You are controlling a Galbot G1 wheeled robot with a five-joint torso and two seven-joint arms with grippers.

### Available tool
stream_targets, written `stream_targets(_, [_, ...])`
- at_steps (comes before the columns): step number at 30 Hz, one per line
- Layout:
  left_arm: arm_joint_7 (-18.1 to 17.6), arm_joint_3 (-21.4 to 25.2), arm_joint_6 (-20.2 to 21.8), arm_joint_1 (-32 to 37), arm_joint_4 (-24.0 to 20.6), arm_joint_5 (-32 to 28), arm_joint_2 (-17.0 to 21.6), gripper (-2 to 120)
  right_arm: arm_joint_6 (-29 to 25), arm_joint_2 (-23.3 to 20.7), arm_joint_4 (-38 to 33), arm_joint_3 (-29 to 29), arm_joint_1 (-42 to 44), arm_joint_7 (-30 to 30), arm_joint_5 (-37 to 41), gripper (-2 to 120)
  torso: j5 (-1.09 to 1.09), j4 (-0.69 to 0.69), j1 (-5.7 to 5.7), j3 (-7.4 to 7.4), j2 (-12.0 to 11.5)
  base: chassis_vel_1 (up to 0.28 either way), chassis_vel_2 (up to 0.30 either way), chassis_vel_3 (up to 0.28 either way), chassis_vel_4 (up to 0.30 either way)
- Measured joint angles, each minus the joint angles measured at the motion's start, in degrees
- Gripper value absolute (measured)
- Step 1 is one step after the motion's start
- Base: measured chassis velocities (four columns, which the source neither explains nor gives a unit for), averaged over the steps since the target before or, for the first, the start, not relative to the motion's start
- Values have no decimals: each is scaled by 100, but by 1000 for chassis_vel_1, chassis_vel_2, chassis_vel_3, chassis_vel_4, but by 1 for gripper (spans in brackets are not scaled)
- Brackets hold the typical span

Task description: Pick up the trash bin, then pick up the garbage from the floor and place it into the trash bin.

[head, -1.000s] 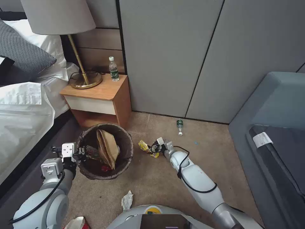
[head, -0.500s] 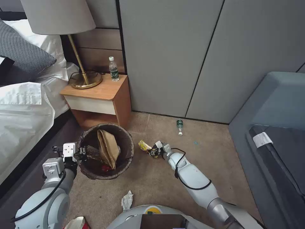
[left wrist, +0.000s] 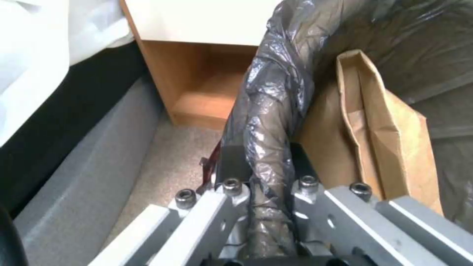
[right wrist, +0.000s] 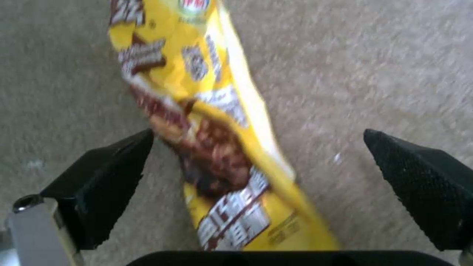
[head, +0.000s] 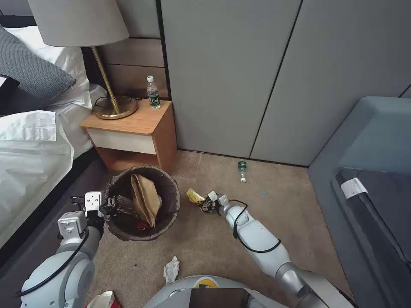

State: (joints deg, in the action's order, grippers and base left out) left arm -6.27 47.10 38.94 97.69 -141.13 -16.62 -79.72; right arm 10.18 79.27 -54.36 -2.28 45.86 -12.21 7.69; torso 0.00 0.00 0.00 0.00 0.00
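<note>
The trash bin point(head: 170, 187), lined with a wrinkled dark bag, stands on the carpet before the nightstand, with a brown paper bag point(head: 145, 197) inside. My left gripper point(head: 112, 204) is shut on its near-left rim; in the left wrist view that gripper point(left wrist: 261, 184) clamps the bag-covered rim point(left wrist: 268, 111) beside the paper bag point(left wrist: 389, 147). My right gripper point(head: 207, 203) is low over a yellow wrapper point(head: 194, 196) just right of the bin. It is open point(right wrist: 256, 177), its black pads point(right wrist: 108, 177) either side of the wrapper point(right wrist: 217, 144). Other garbage: a small bottle point(head: 242, 170), a white tissue point(head: 171, 269), a red-and-white packet point(head: 102, 300).
A wooden nightstand point(head: 128, 128) with a brass lamp point(head: 114, 109) and an upright water bottle point(head: 153, 93) stands behind the bin. The bed point(head: 30, 149) runs along the left, a grey sofa point(head: 368, 171) fills the right, and grey wall panels point(head: 257, 77) close the back.
My right arm has reached lower, bringing its open gripper down around the yellow wrapper. The left gripper and the bin have stayed put.
</note>
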Motion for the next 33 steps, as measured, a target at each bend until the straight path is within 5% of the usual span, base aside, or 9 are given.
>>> stream_targets(16, [-7,-23,5,-16,13,-4,21,4,-91,135,233,95,18,-67,-89,100,0,0,0,0,0,0,0,0,0])
stream_targets(33, [-18,-67,7,-2,15,8,38,4,-157,146,156,132,164,-84,-115,34,0,0,0,0,0,0,0,0,0])
